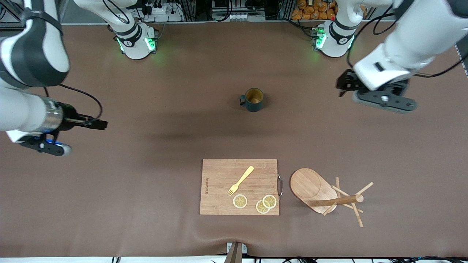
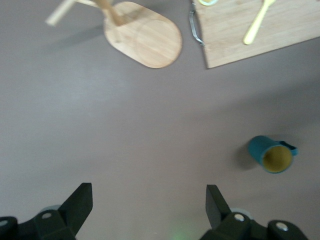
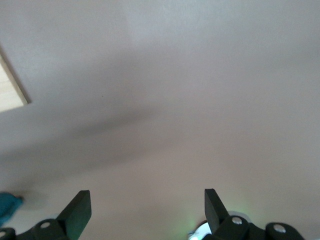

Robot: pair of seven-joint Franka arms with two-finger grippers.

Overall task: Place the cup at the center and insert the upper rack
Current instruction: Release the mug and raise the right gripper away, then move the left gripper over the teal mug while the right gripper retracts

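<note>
Lighting's pretty even and bright from overhead, no harsh glare on the brown surface [image 1: 146,204]. There's a broad soft shadow band across the middle of the front view, plus a similar diagonal smear in the right wrist view. The cup [image 1: 253,99] throws a faint shadow toward 9 o'clock in the left wrist view. Both wrist views are soft and a bit washed out, but the gripper fingers [image 2: 80,202] look sharp. Green glow at each robot base [image 1: 137,44].
</note>
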